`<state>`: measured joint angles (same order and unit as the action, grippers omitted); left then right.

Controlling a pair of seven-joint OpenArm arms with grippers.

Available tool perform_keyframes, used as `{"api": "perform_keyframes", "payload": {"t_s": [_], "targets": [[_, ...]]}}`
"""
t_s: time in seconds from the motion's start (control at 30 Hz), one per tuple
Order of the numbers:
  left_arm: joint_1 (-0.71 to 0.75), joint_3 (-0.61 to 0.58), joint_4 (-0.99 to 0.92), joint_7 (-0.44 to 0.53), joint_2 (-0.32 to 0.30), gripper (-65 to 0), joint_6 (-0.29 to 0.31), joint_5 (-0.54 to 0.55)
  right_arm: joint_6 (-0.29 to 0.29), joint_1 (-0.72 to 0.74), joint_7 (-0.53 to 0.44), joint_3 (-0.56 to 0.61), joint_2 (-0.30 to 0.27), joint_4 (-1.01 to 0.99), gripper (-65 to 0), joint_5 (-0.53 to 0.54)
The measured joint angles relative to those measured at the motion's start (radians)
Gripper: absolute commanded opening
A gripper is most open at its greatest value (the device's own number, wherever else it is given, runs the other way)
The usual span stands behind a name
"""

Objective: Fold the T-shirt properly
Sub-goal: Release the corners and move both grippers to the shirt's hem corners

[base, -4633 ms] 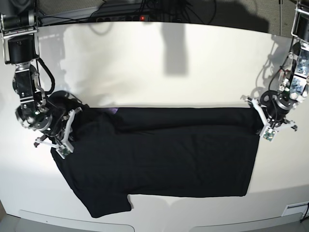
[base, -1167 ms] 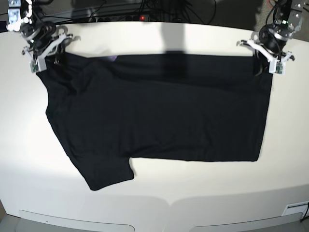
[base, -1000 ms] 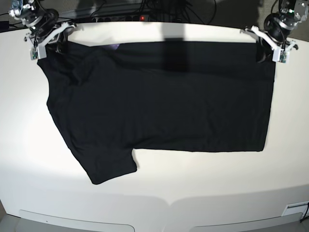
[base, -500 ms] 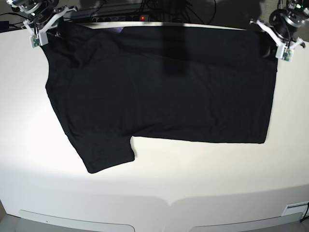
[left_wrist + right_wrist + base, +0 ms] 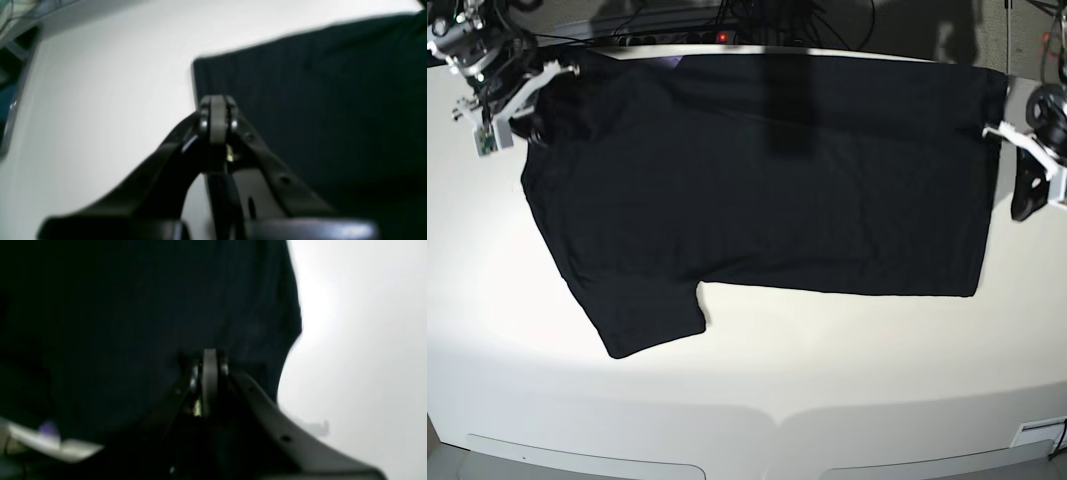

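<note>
The black T-shirt [image 5: 767,170] lies spread flat on the white table [image 5: 757,390], plain side up, with one sleeve [image 5: 647,320] pointing to the front left. My left gripper [image 5: 1023,195] is shut and empty, just off the shirt's right edge. In the left wrist view its fingertips [image 5: 218,116] are pressed together and hide part of the shirt's edge, with bare table to their left. My right gripper [image 5: 527,112] is at the shirt's back left shoulder. In the right wrist view it [image 5: 210,368] is shut over the black cloth [image 5: 133,323], and I see no cloth between the tips.
A power strip with a red light [image 5: 722,37] and cables run along the table's back edge. A small white label [image 5: 1037,432] sits at the front right corner. Bare white table lies in front of the shirt.
Both grippers dragged the shirt's top edge to the back of the table. The left gripper then let go and came forward off the right edge. The right gripper came forward a little.
</note>
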<state>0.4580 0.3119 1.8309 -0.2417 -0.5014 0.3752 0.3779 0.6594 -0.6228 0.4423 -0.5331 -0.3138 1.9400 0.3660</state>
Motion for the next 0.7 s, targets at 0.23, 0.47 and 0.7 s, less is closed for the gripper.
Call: {"api": "perform_keyframes", "payload": {"t_s": [0.23, 0.47, 0.7], "targets": [[-0.359, 0.002, -0.379, -0.133, 0.002, -51.1, 0.039, 0.142, -0.004, 0.176, 0.293, 0.005, 0.002, 0.0, -65.0, 0.051], [-0.71, 0.002, -0.883, -0.267, 0.044, -48.6, 0.29, 0.124, -0.004, 0.25, 0.358, 0.005, 0.003, 0.0, -65.0, 0.129], [-0.985, 0.002, -1.325, -0.156, 0.092, -48.6, 0.314, -0.089, -0.004, 0.254, 0.376, 0.005, 0.003, 0.0, -65.0, 0.127]]}}
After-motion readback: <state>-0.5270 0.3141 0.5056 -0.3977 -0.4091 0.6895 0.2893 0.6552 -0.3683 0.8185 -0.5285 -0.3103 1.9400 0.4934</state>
